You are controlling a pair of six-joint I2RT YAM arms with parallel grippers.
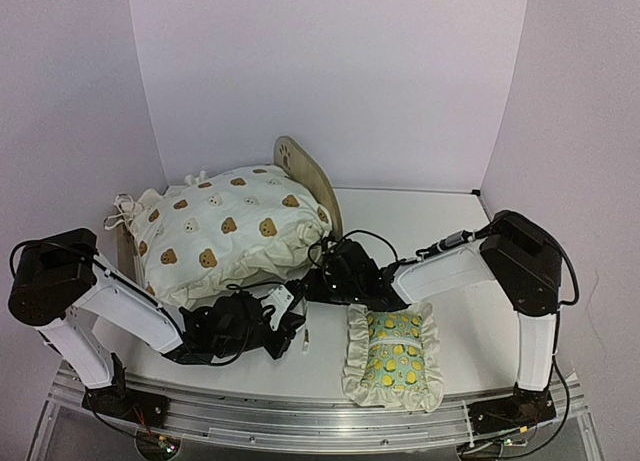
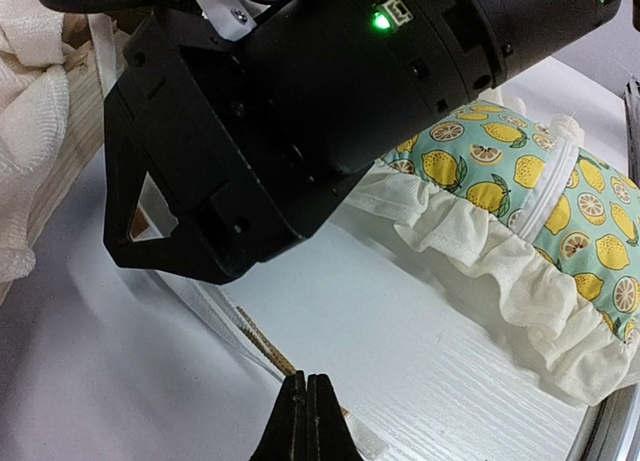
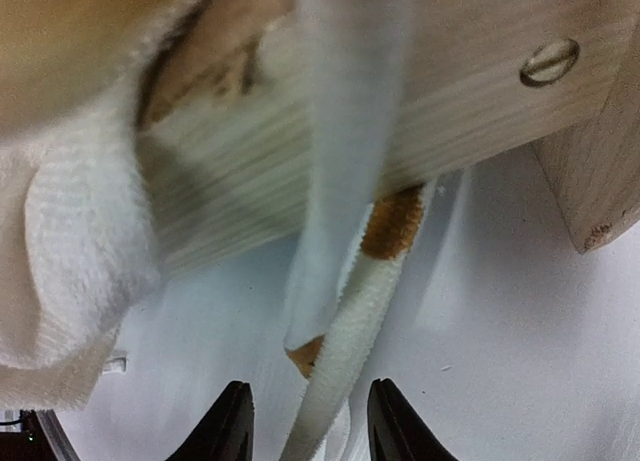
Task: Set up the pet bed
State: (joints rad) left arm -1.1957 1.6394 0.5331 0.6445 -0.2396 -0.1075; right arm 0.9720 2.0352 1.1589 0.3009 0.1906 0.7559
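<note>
pet bed sits at the back left of the white table, rounded headboard with the paw cutout standing at its far right end. a cream bear-print cushion is piled on top and covers nearly all the frame, bunched ties hanging off the left end.

lemon pillow lies flat on the table at front centre-right, well apart from the bed, ruffle edge all round.

left gripper is low over the table just in front of the bed, between bed and pillow. in the left wrist view its fingers are pressed flat together - a cushion tie runs along the table right at the tips, cannot tell if it is pinched. the right arm's black wrist fills the upper part of that view, with the pillow behind it.

right gripper is at the bed's near rail, by the headboard end, close to the left one. right wrist view: fingers spread apart, a tie strip with brown bear marks hanging down between them - not clamped as far as it shows. above it the light wood rail with a screw head, cushion fabric bulging over the rail at left.
</note>
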